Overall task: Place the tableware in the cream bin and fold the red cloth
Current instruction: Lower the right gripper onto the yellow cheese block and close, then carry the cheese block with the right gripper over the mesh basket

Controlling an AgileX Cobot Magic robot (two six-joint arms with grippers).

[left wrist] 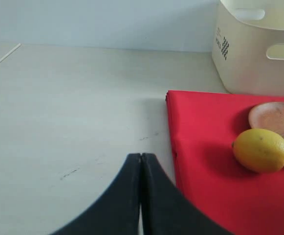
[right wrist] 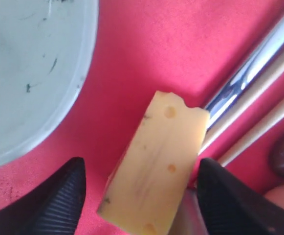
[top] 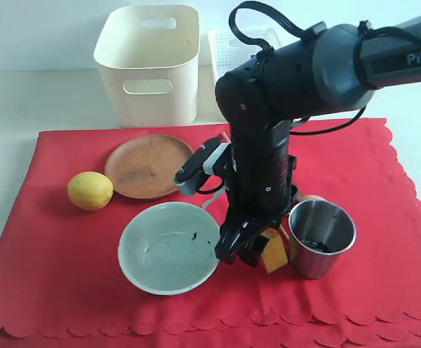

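Right wrist view has the right gripper [right wrist: 142,171] down low over the red cloth [right wrist: 132,58], fingers part shut on either side of a yellow cheese block [right wrist: 154,161]. I can't tell if either finger actually touches it, but I'd say it is held. Other things sit just past the cheese toward the upper right of that frame: the metal knife [right wrist: 249,71] and the wooden chopsticks [right wrist: 259,93] lie side by side, long axes on the same diagonal. The bowl [right wrist: 29,73] fills the upper left. In the exterior view this gripper [top: 248,250] sits between the bowl [top: 168,246] and the steel cup [top: 320,235], with the cream bin [top: 116,80] well apart at upper left, beyond the cloth. The left gripper [left wrist: 141,196] is pressed together, empty, over bare table [left wrist: 73,107], so I reckon the right arm is nearer.
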